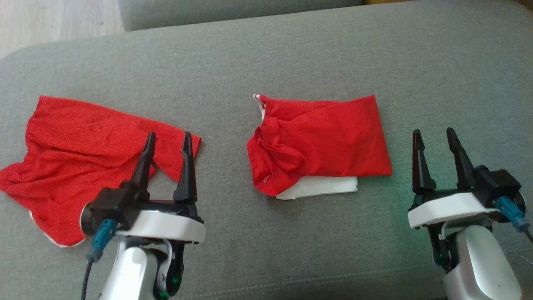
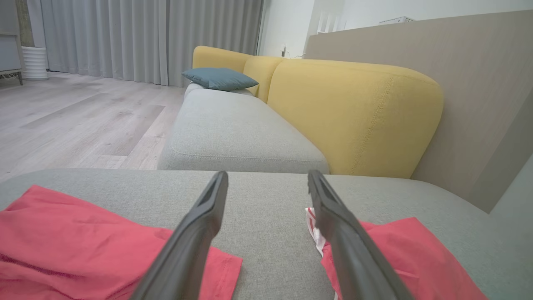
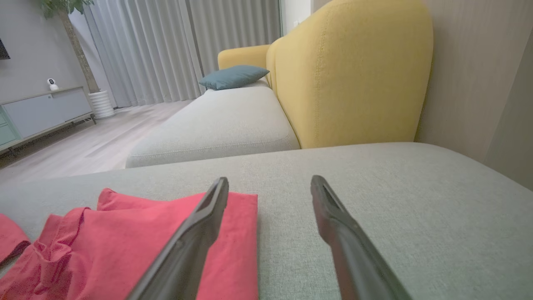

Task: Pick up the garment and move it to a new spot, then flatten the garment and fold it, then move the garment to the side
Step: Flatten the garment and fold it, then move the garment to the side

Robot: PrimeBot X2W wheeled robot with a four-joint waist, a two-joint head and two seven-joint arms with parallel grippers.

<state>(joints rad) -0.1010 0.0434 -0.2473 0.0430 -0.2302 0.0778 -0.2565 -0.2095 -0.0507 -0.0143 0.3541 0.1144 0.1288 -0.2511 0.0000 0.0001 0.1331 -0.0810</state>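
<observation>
A loose, rumpled red garment (image 1: 75, 141) lies spread on the grey seat at the left; in the left wrist view this garment (image 2: 62, 233) is at the lower left. A second red garment (image 1: 329, 137) lies folded in the middle on top of a white folded piece (image 1: 320, 186). My left gripper (image 1: 168, 137) hovers open over the loose garment's right edge, holding nothing. My right gripper (image 1: 434, 132) stands open to the right of the folded garment (image 3: 125, 241), over bare fabric. Both wrist views show empty gaps between the left gripper's (image 2: 267, 177) and the right gripper's (image 3: 270, 181) fingers.
The work surface is a wide grey sofa seat (image 1: 291, 54). Beyond it are another grey seat with a teal cushion (image 2: 218, 78), a yellow backrest (image 2: 354, 112) and wooden floor (image 1: 50, 21) at the far left. A low cabinet (image 3: 41, 112) stands by the curtains.
</observation>
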